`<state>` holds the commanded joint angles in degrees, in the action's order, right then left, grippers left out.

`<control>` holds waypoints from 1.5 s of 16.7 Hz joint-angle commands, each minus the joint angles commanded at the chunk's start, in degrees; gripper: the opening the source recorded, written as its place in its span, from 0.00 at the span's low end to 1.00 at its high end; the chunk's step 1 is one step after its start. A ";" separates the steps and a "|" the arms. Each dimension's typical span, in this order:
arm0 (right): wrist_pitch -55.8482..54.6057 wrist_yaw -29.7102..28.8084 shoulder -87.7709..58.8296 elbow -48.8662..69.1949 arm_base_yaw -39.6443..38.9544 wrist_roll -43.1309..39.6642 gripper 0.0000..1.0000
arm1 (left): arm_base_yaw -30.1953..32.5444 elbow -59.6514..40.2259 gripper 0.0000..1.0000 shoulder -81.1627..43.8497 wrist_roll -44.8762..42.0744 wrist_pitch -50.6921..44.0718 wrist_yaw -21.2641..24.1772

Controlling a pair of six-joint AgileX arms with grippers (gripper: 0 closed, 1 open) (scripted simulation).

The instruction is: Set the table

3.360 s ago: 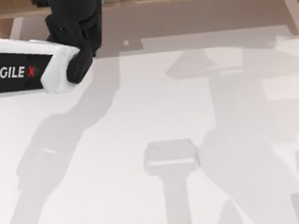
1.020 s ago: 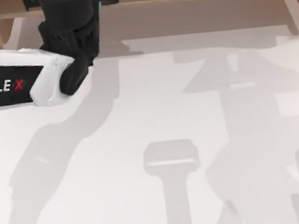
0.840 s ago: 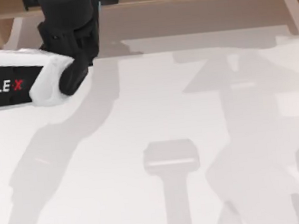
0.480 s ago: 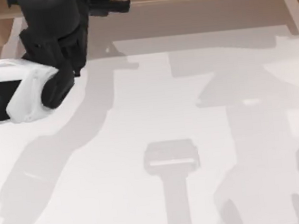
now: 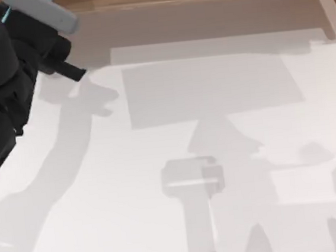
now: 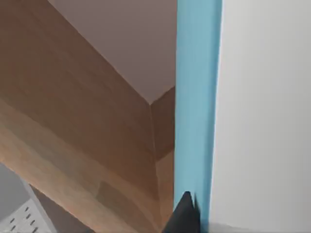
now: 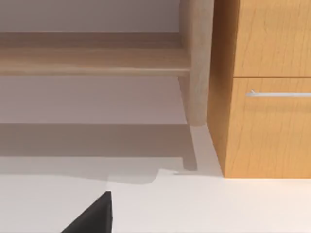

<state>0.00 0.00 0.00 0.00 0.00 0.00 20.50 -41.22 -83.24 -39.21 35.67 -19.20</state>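
The left arm [image 5: 0, 88] is cut off by the top view's left and upper edges, so its base is out of sight, and its dark bulk covers the table [image 5: 174, 131] near the far left corner. A grey object [image 5: 41, 10] with teal trim at the arm's tip runs off the upper edge; what it is cannot be told. In the left wrist view a blue strip [image 6: 198, 97] is cut at both ends, and one dark fingertip [image 6: 183, 216] pokes in beside it. In the right wrist view a black wedge [image 7: 92, 216] is cropped, as is the wooden cabinet [image 7: 265, 87].
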 joint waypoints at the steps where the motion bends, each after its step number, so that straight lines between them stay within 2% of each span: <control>1: 0.00 0.00 0.00 0.00 0.00 0.00 1.00 | -2.03 2.37 0.00 1.32 -3.74 -0.85 1.28; 8: 0.00 0.00 0.00 0.00 0.00 0.00 1.00 | -22.22 12.27 0.00 1.15 -29.03 -4.28 14.23; 11: 0.00 0.00 0.00 0.00 0.00 0.00 1.00 | -31.73 10.77 0.00 -2.49 -38.72 -3.78 21.79; 15: 0.00 0.00 0.00 0.00 0.00 0.00 1.00 | -42.07 3.32 0.00 -9.07 -49.51 -1.47 32.79; 20: 0.00 0.00 0.00 0.00 0.00 0.00 1.00 | -48.56 -7.82 0.00 -19.99 -58.09 0.93 45.00; 23: 0.00 0.00 0.00 0.00 0.00 0.00 1.00 | -49.42 -11.83 0.00 -24.85 -60.18 1.38 49.15; 25: 0.00 0.00 0.00 0.00 0.00 0.00 1.00 | -49.48 -12.47 0.00 -25.76 -60.48 1.41 49.85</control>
<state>0.00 0.00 0.00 0.00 0.00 0.00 -28.98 -53.69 -109.00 -99.68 37.08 30.64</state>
